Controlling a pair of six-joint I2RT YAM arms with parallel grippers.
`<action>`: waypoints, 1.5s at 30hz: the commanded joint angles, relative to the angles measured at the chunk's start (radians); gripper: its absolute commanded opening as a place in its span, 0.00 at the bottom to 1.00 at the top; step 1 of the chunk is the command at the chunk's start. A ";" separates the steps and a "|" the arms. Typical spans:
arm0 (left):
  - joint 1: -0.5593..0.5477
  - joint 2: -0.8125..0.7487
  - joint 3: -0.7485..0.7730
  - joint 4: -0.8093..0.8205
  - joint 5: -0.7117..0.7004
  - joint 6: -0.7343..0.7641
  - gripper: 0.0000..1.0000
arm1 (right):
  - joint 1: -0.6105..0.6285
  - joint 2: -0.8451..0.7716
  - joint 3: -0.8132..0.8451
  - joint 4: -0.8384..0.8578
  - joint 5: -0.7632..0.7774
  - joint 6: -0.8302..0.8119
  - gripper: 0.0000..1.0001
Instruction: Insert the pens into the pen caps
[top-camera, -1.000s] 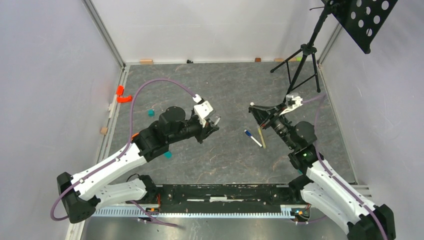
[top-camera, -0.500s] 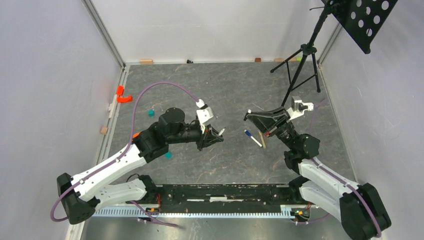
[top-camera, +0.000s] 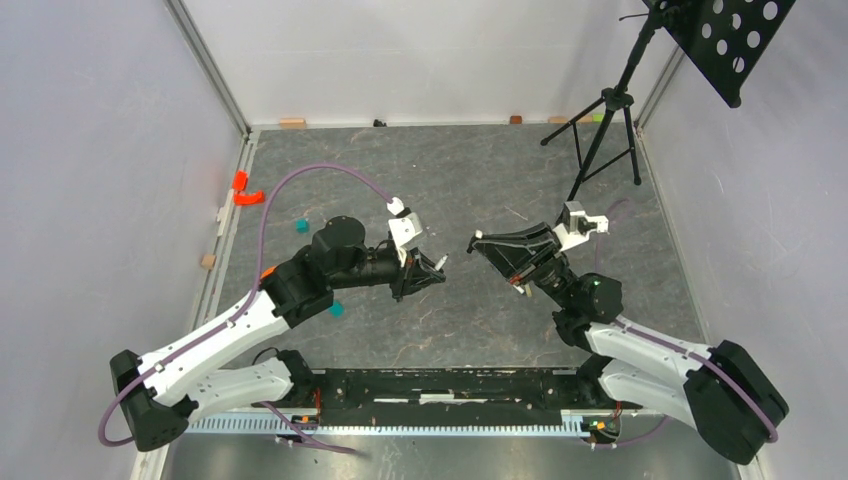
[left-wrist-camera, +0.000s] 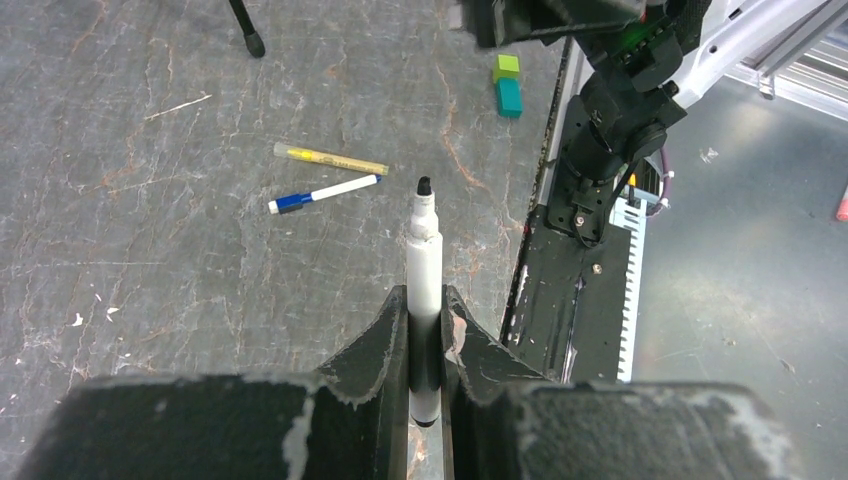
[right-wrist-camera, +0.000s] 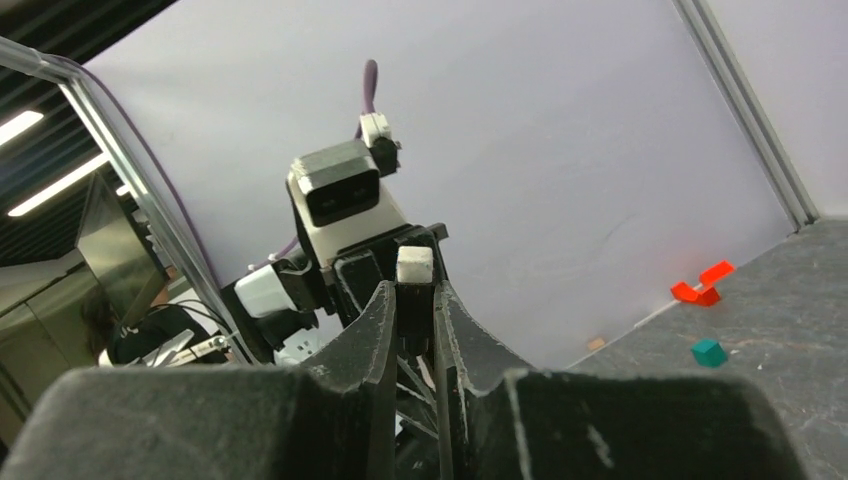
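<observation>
Held pen: a white-barrelled marker pen (left-wrist-camera: 423, 262), uncapped, black nib pointing up-frame, clamped in the left gripper (left-wrist-camera: 424, 305) at lower centre.
Yellow pen: a yellow-olive thin pen (left-wrist-camera: 330, 159), lying flat upper left of centre.
Blue pen: we see a white thin pen (left-wrist-camera: 335, 189) just below it, bright blue cap (left-wrist-camera: 289, 203) fitted on its left end.
Held cap: a short dark cap (right-wrist-camera: 414, 268) with a white end, pinched in the right gripper (right-wrist-camera: 414, 300), centre frame.

My left fingers (left-wrist-camera: 375, 350) are showing matt black plastic, chipped pale along the edges — the pen (left-wrist-camera: 423, 265) is looking like smooth white plastic. My right fingers (right-wrist-camera: 365, 340) are wearing the same scuffed black, the pen cap (right-wrist-camera: 414, 266) a matt white end. The table (left-wrist-camera: 150, 300) is looking rough, mottled grey.
</observation>
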 joint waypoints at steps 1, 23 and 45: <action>0.006 -0.006 0.023 0.022 -0.001 -0.027 0.02 | 0.038 0.052 0.046 0.049 0.041 -0.068 0.00; 0.006 0.002 0.022 0.019 -0.013 -0.027 0.02 | 0.095 0.171 0.095 0.112 0.068 -0.083 0.00; 0.006 -0.006 0.016 0.025 -0.026 -0.024 0.02 | 0.103 0.159 0.065 0.092 0.046 -0.108 0.00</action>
